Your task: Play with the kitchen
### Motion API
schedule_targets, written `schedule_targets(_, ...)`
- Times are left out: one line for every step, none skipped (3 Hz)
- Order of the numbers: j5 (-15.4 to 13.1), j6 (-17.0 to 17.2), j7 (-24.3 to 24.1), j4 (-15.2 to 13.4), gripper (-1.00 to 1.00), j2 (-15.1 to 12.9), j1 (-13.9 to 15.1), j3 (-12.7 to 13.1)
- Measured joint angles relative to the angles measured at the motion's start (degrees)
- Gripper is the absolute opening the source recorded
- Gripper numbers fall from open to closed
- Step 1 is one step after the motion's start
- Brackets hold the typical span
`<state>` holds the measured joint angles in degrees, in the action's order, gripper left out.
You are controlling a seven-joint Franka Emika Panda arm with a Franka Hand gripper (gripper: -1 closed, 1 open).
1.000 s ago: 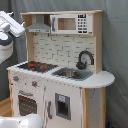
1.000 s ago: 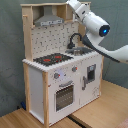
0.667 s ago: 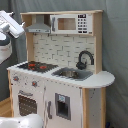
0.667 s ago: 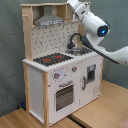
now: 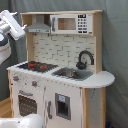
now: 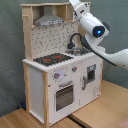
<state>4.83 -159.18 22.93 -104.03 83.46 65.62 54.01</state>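
Note:
The kitchen (image 5: 60,92) (image 6: 50,75) is a tall white and light-wood toy, seen in both exterior views. It has a black-red stovetop (image 5: 35,65) (image 6: 52,59), a black faucet (image 5: 85,57) (image 6: 75,40) over a sink (image 5: 72,74), a grey hood (image 5: 39,25) (image 6: 49,20), a microwave (image 5: 70,23) and an oven door (image 5: 27,105) (image 6: 64,96). In the first exterior view my gripper (image 5: 12,25) hangs at the upper left, beside the hood and apart from it. In the second exterior view the arm (image 6: 92,27) rises past the kitchen's top right, and its end is cut off by the frame.
A grey curtain (image 5: 115,40) backs the kitchen. It stands on a light wooden surface (image 6: 102,107) with a seam at the front. A rounded white object (image 5: 25,121) lies low in the first exterior view's left. The arm's link (image 6: 115,56) crosses the second exterior view's right.
The arm's end has shifted only slightly near the kitchen's top. The kitchen itself looks the same.

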Motion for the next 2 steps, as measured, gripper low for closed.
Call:
schedule_targets(-0.12,4.76,-4.69,0.30,1.00,0.75,1.24,-0.07)
schedule_targets(-0.28,8.51,-9.40,0.66,1.00,0.87,3.60,-0.03)
